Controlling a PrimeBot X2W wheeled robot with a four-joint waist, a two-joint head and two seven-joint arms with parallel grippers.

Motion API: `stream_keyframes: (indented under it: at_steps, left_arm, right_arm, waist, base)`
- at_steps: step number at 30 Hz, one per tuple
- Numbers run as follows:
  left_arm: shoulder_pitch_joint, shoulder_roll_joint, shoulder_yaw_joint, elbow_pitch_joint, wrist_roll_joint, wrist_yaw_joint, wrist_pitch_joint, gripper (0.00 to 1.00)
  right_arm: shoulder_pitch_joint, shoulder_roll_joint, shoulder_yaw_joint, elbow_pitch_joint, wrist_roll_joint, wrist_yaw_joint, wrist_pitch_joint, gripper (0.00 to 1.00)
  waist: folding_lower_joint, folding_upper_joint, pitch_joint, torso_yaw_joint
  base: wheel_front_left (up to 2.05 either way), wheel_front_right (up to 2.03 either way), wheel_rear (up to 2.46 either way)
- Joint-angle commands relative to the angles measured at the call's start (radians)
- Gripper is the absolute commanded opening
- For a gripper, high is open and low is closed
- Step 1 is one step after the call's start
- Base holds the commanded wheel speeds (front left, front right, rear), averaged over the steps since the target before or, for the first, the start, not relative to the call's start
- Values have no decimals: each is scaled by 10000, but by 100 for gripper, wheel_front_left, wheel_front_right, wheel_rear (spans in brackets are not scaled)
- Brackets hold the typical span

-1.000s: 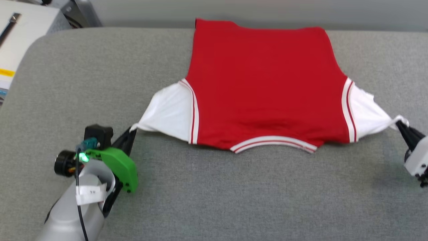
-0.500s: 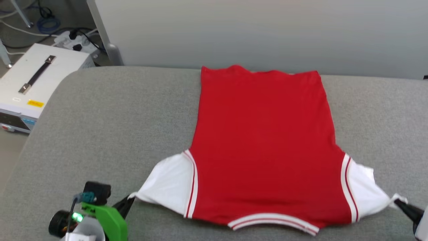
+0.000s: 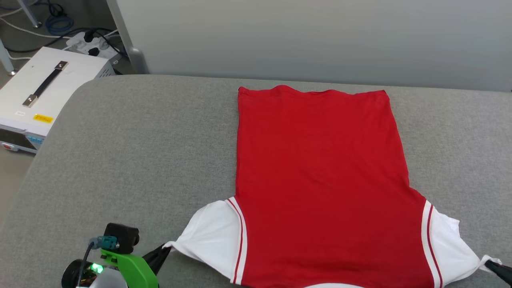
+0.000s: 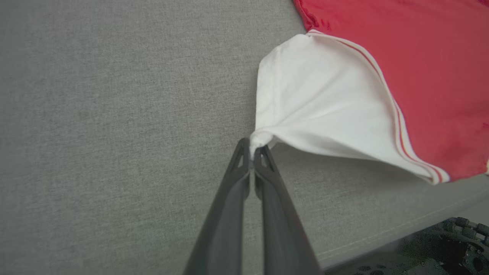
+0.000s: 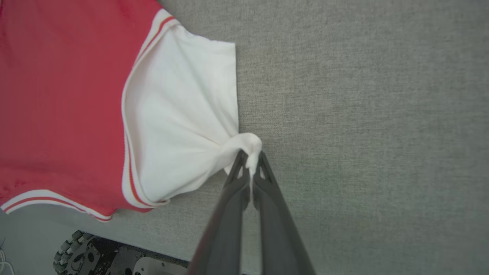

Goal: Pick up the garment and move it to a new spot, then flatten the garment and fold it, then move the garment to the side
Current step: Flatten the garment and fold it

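L gripper [image 3: 165,250] is clamped on the tip of the white left sleeve [image 3: 212,240] of the garment [image 3: 320,180]. Your R gripper [image 3: 491,265] is pinched the same way on the white right sleeve [image 3: 448,248]. Both wrist views show each finger pair closed w/ a small wad of white cloth between the tips. Biggest thing you've got is the grey fabric surface [image 3: 140,160], w/ a pale wall panel [image 3: 320,36] at its far edge. Garment lies on it centre-right, plain red side up, hem at the far end, collar end near you, and both sleeves are drawn out to points at near left and near right. Off the surface, far left, sits a white box [image 3: 24,116] w/ a black handle [image 3: 46,84] and a yellow label [image 3: 43,118]. Beyond it is a white power strip [image 3: 90,44] w/ black plugs.
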Motion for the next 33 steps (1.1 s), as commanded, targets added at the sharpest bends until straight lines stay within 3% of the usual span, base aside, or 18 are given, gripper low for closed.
stream_keyframes:
  at_steps: [1,10,15,21,33]
  left_arm:
    - [22,27,122,-235,-257,164,190,0]
    - [-281,529,71,-2850,-226,1016,1809,0]
    - [-344,834,113,-4506,-218,1542,2607,0]
    - [-828,919,-46,-5957,299,1798,3060,0]
    - [-1633,332,-525,-6658,979,1665,2932,0]
  right_arm:
    - [-109,-20,-263,-64,-263,-17,375,100]
    - [-1989,636,-2257,-1525,-1395,-17,3419,100]
    - [-4184,1659,-3114,-2102,-2758,-17,5197,100]
    - [-7008,2410,-3860,-1828,-4657,-17,7272,100]
    - [-10510,2471,-3870,-659,-6720,-17,8381,100]
  waist:
    - [1,0,328,9]
    - [1,0,1842,352]
    - [1,0,2917,727]
    - [1,0,4416,1507]
    - [1,0,6128,2576]
  base:
    - [0,0,0]
    - [0,0,0]
    - [0,0,0]
    - [0,0,0]
    - [0,0,0]
